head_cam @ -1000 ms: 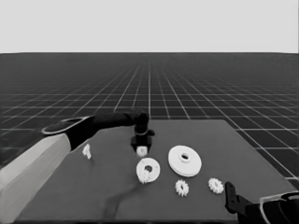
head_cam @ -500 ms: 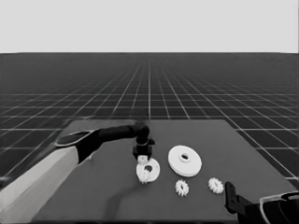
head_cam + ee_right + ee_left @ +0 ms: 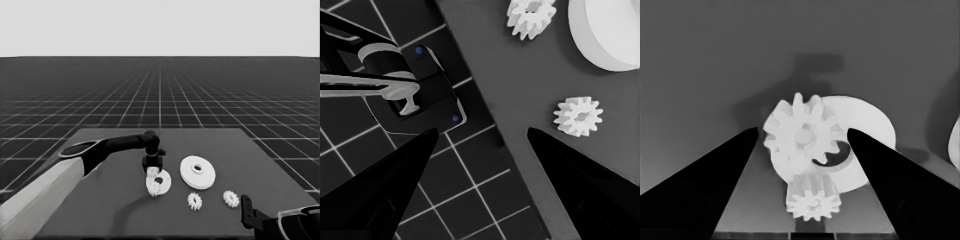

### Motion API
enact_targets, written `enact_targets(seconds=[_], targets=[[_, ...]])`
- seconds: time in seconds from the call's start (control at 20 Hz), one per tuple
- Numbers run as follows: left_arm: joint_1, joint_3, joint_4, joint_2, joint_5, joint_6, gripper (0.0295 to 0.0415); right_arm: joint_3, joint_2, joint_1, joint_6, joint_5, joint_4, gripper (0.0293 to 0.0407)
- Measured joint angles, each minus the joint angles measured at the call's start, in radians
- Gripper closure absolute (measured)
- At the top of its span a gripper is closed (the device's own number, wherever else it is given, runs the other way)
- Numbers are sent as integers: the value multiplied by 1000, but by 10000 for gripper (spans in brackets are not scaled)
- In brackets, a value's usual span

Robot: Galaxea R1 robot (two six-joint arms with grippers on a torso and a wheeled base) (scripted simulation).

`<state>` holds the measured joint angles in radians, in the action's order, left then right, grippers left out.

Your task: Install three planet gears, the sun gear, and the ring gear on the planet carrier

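Left end effector (image 3: pixel 152 170) has descended, gear (image 3: pixel 802 135) over smaller round part (image 3: pixel 164 182) (fingers apart).

No readable text, labels, brands, numbers or signs in any view.
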<state>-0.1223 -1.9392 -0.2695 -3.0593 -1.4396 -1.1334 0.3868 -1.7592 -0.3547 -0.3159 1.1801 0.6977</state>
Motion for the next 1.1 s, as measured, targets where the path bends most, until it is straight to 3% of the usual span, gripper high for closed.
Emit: enact_targets(seconds=[0.2, 0.3, 0.4, 0.7, 0.75, 0.8, 0.9, 1.1], targets=[[0, 0, 0, 0, 0, 0, 326, 0, 0, 0, 0, 0, 0, 315], [90, 96, 77, 32, -53, -52, 326, 0, 0, 0, 0, 0, 0, 315], [127, 113, 108, 37, -66, -62, 326, 0, 0, 0, 0, 0, 0, 315], [143, 117, 125, 38, -72, -64, 326, 0, 0, 0, 0, 0, 0, 315], [222, 576, 58, 304, 264, 417, 302, 0, 0, 0, 0, 0, 0, 315], [323, 965, 17, 681, 470, 850, 297, 0, 0, 0, 0, 0, 0, 315], [417, 1327, -21, 1100, 661, 1265, 319, 0, 0, 0, 0, 0, 0, 315], [458, 1499, -38, 1282, 751, 1458, 326, 0, 0, 0, 0, 0, 0, 315]])
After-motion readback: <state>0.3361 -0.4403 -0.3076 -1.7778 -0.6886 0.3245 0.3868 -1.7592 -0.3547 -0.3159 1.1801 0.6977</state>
